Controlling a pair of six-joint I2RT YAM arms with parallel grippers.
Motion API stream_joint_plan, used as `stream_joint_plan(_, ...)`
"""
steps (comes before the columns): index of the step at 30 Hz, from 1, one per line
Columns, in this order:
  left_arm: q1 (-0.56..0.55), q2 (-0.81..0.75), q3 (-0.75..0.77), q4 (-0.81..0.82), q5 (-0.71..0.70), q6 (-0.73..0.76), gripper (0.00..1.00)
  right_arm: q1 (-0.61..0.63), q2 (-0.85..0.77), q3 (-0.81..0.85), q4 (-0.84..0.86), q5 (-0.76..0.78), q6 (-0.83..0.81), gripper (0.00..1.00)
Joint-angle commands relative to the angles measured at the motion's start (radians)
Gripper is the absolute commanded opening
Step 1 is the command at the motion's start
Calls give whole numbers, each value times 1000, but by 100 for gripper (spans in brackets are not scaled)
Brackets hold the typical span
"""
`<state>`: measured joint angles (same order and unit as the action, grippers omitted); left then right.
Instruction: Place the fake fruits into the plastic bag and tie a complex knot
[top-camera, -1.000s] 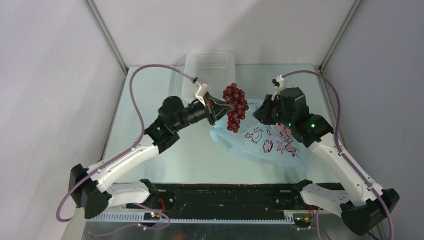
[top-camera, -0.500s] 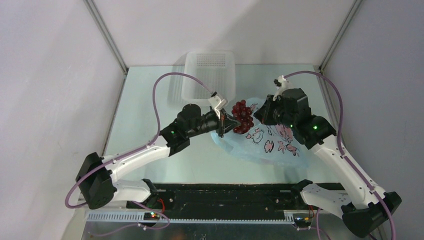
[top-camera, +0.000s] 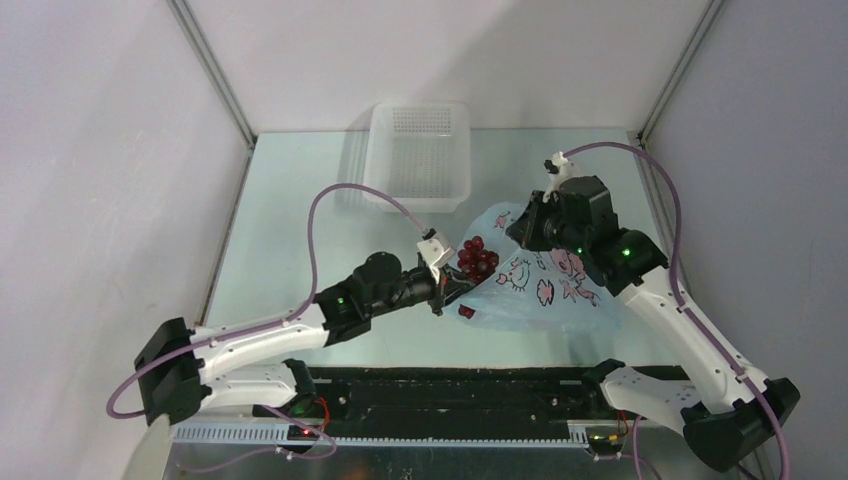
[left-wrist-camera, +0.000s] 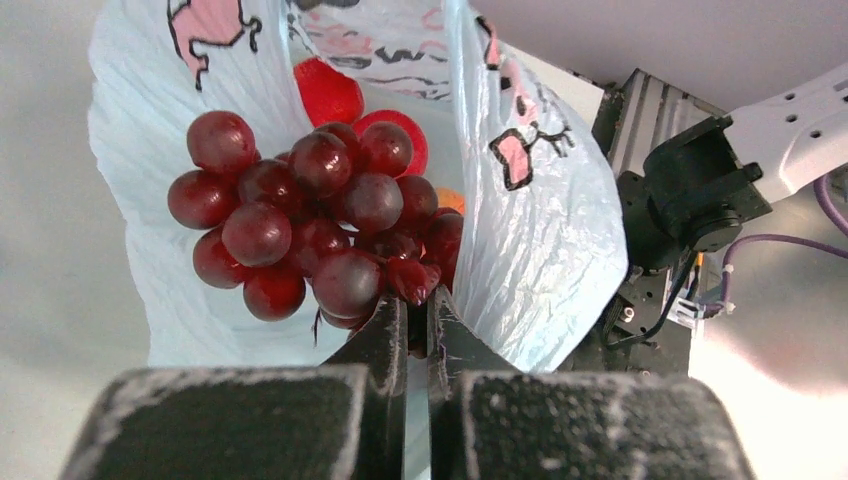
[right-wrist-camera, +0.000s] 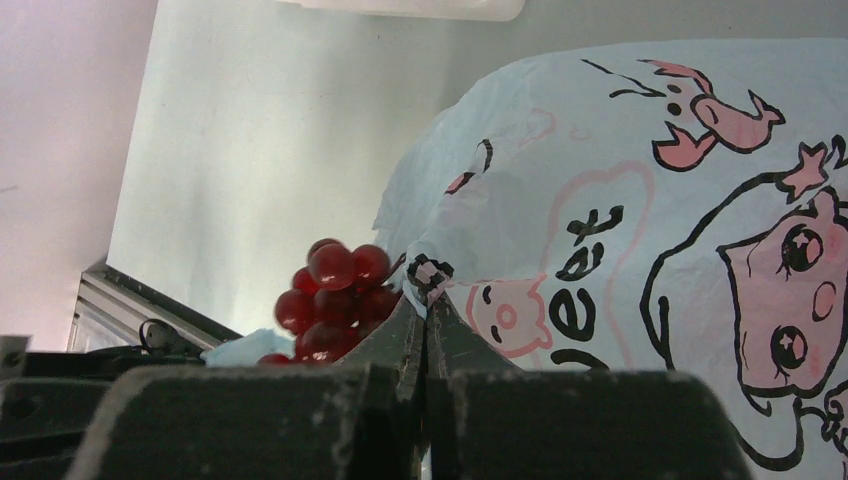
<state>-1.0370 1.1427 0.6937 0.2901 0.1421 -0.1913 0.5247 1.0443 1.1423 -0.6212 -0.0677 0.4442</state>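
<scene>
My left gripper (top-camera: 447, 287) (left-wrist-camera: 417, 305) is shut on the bunch of dark-red grapes (top-camera: 477, 258) (left-wrist-camera: 310, 225) and holds it at the open mouth of the light-blue plastic bag (top-camera: 545, 290) (left-wrist-camera: 530, 200). Inside the bag I see two red round fruits (left-wrist-camera: 327, 88) and a bit of the orange-peach fruit (left-wrist-camera: 450, 200). My right gripper (top-camera: 520, 228) (right-wrist-camera: 428, 292) is shut on the bag's upper rim (right-wrist-camera: 432, 272) and holds the mouth lifted open. The grapes also show in the right wrist view (right-wrist-camera: 335, 300). No knot shows.
A white perforated plastic basket (top-camera: 418, 155) stands at the back of the table, behind the bag. The right arm's base (left-wrist-camera: 690, 190) is at the near right corner, away from the bag. Metal frame posts rise at both back corners.
My left gripper has carried the grapes down and toward the near side, from above the basket's front to the bag's mouth. The right gripper has stayed holding the bag's rim.
</scene>
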Motion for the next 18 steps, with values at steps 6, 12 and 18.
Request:
stream_joint_plan(6,-46,-153,-5,79,-96,75,0,5,43,4,15,37,-2,0)
stream_joint_plan(12,-60,-165,-18,60,-89,86,0,6,71,4,23,39,17,0)
stream_joint_plan(18,-63,-81,-6,78,-70,86,0,17,66,4,62,-21,16,0)
